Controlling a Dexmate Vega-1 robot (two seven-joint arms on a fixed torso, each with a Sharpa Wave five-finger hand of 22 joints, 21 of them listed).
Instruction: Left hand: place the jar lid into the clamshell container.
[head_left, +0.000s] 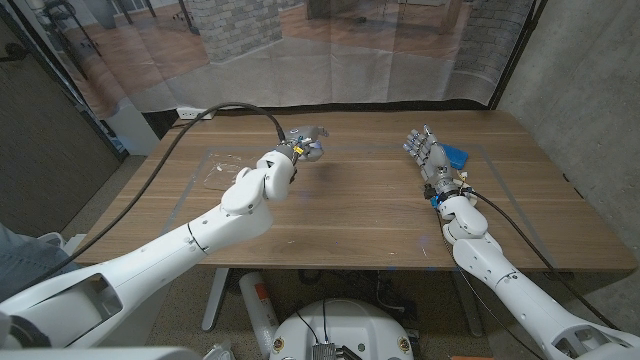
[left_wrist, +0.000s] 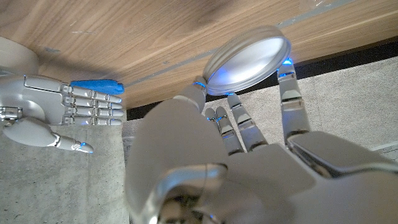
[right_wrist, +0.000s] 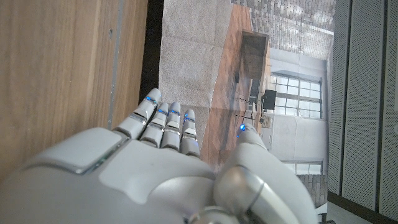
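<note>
Head view, near edge first: both white arms are coming in from the bottom corners of the frame over the wooden worktop. The left arm is reaching up toward the upper middle of the frame, a black cable trailing back from it toward the lower left. The left hand is hanging above the worktop left of centre, and it is pinching the jar lid at its fingertips. In the left wrist view the left hand is showing its palm side, and the jar lid, a round silvery disc, is sitting tilted between the thumb on one rim and a finger on the opposite rim, with the other fingers lying slightly curled beneath it. Just left of the left hand in the head view, a clear clamshell container is lying on the worktop, faint and hard to make out; whether it is open or closed I cannot tell. The lid is apart from it, up in the hand. Toward the right of the frame the right hand is standing near the far edge with fingers straight and close together, holding nothing. A blue object is lying just beside it on the worktop. In the right wrist view the right hand is extending its fingers side by side along the worktop's edge.
</note>
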